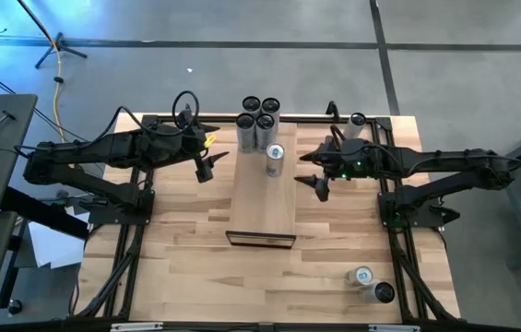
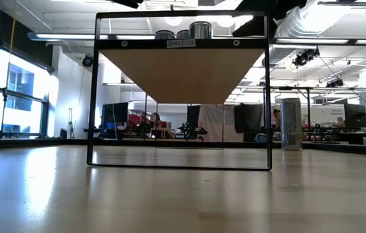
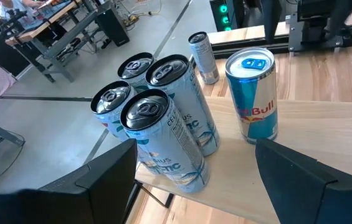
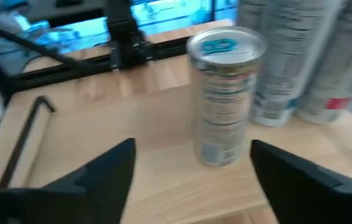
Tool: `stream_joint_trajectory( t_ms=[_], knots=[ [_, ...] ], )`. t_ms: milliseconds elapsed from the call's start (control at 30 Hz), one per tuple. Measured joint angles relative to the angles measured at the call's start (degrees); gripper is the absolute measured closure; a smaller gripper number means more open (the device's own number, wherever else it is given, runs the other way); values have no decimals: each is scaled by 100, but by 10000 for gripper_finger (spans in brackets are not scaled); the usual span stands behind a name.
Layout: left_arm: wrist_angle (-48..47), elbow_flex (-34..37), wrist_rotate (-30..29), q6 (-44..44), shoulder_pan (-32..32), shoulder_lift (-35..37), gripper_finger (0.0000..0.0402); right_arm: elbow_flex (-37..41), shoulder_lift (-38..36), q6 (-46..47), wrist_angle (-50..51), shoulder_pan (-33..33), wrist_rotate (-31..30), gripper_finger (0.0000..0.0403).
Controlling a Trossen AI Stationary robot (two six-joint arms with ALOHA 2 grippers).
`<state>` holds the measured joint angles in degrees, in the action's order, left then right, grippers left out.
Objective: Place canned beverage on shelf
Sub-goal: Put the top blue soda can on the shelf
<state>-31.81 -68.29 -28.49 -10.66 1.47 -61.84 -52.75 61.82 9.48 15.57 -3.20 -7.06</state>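
The blue-and-silver can [image 1: 275,158] stands upright on the shelf [image 1: 262,207], just beside a cluster of four taller cans [image 1: 258,120] at the far end. It looks rigid, smooth and likely slippery, top-heavy if nudged; the plain mid-body wall is the place to pinch. The right gripper [image 1: 318,183] hangs beside it, fingers spread, holding nothing. The left gripper [image 1: 207,169] waits opposite, also spread. Three more cans [image 1: 371,284] sit on the table.

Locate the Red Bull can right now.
In the high view the Red Bull can stands upright on the shelf, just in front of the four-can cluster, between both grippers.
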Motion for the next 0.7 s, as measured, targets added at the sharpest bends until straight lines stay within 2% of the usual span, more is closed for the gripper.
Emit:
stream_joint_trajectory(
  t_ms=[67,133,233,267,400,467,533,700],
  knots=[
    [-2,0,0,0,0,0,106,9,0,40,-6,0,-230,157],
    [-1,0,0,0,0,0,106,85,20,-47,-45,-1,-364,228],
    [-1,0,0,0,0,0,106,384,37,-62,-349,-17,-160,355],
    [-2,0,0,0,0,0,106,566,37,0,-633,-53,5,378],
    [0,0,0,0,-1,0,106,1551,-5,625,-1837,-131,264,377],
    [-2,0,0,0,0,0,106,1847,-4,693,-2504,-134,254,391],
    [-2,0,0,0,0,0,106,1909,59,656,-2962,-128,77,399],
    [-2,0,0,0,0,0,106,1691,285,355,-3033,-136,-420,402]
  ],
)
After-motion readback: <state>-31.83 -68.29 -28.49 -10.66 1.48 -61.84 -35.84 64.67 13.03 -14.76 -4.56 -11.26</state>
